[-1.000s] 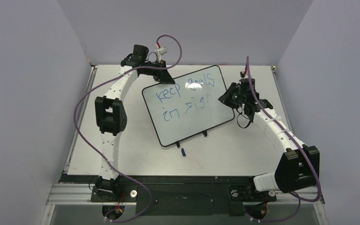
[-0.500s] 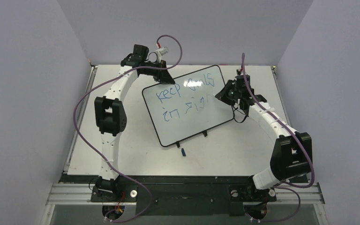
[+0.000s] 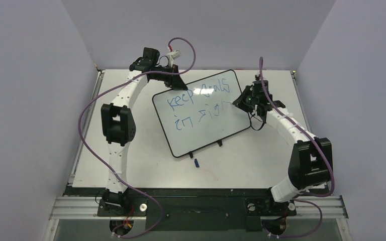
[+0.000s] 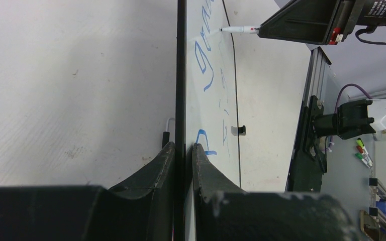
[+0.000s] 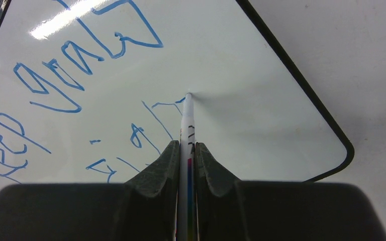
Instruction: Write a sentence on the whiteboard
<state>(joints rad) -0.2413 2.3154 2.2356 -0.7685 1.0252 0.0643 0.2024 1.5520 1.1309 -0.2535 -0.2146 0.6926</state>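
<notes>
The whiteboard lies tilted in the middle of the table, with two black clip feet on its near edge. Blue lettering, the sentence, runs in two lines, about "keep goals" over "in sig". My left gripper is shut on the board's far left rim. My right gripper is shut on a white marker. The marker's tip touches the board at the end of the second line. The marker also shows in the left wrist view.
A small blue marker cap lies on the table just in front of the board. Grey walls stand close on both sides. A rail runs along the near edge by the arm bases. Spare markers lie beyond the table's edge.
My right gripper has moved left and away from me with the marker, onto the right end of the second line. The left arm and the board have stayed still.
</notes>
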